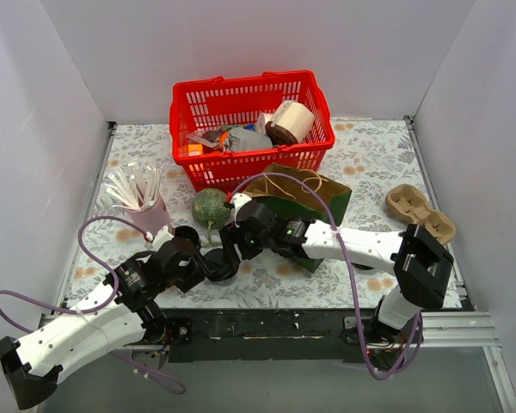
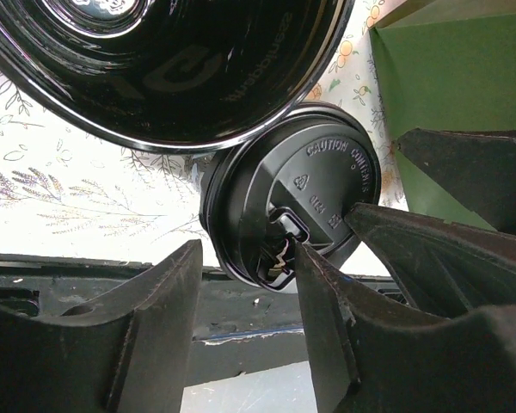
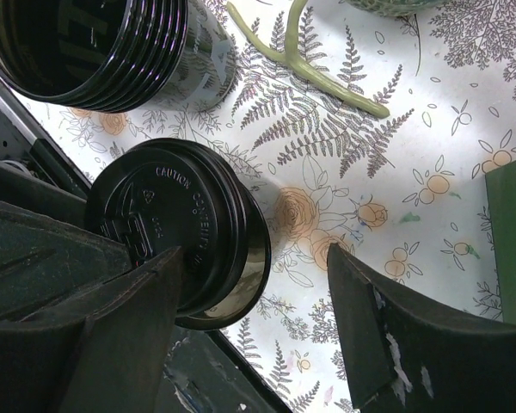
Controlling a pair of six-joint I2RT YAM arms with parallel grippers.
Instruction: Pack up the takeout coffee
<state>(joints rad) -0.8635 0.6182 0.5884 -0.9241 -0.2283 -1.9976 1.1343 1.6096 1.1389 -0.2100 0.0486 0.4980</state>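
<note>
Coffee (image 3: pixel 176 232), lid on, sits on the surface (image 3: pixel 396 129) near the front edge, between my arms. Right jaws are spread around it, one finger (image 3: pixel 69 284) on the lid, lining up a grab I think. Left jaws spread too, empty. Bag (image 1: pixel 314 202) waits near, behind.

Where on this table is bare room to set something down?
Bare cloth: the far right corner between red basket and cup tray; the far left corner behind the straw cup. Crowded: near centre, around the lidded cup, melon and green bag.
</note>
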